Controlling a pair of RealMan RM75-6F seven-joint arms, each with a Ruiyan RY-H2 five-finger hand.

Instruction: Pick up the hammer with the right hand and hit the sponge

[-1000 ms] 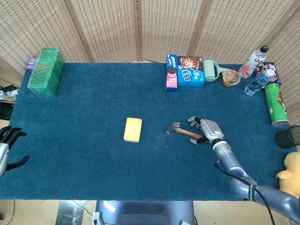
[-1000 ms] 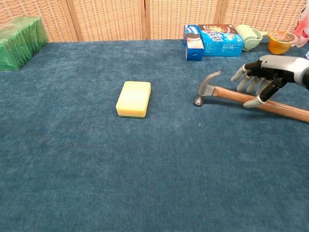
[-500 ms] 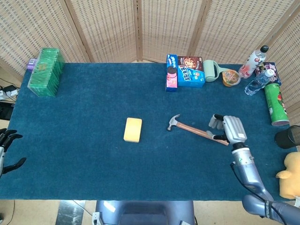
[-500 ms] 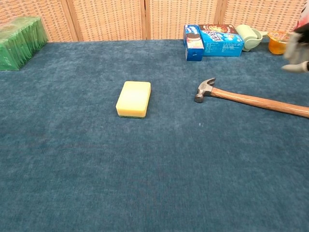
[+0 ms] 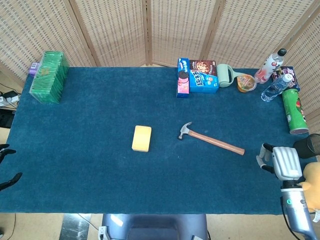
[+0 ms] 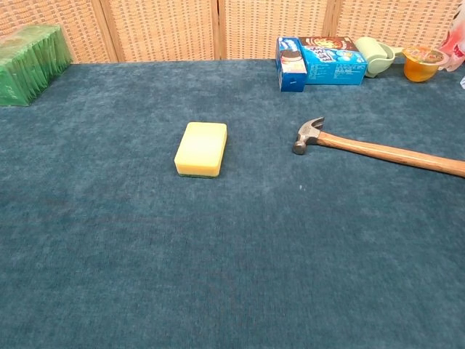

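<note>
The wooden-handled claw hammer with its grey metal head [image 5: 210, 139] is lying flat on the dark blue carpeted table [image 5: 90, 150], its head pointing toward the yellow rectangular sponge [image 5: 142, 138], which is sitting well apart to its left, near the middle of the cloth. Nothing is touching either of them. The robot's silver right hand [image 5: 279, 161] is hanging over the table's right edge, just past the end of the hammer's handle, holding nothing, its fingers bent downward but not clenched. Only dark fingertips of the left hand [image 5: 7, 165] are peeking in at the far left border, over the table's edge, spread apart. Along the back edge, blue biscuit boxes [image 5: 197, 77] are standing beside a pale green mug [image 5: 225, 75] and an orange jelly cup [image 5: 246, 82], with bottles [image 5: 273, 75] and a green crisp tube [image 5: 293, 111] at the right. A stack of green packets [image 5: 48, 76] is sitting at the back left corner.
</note>
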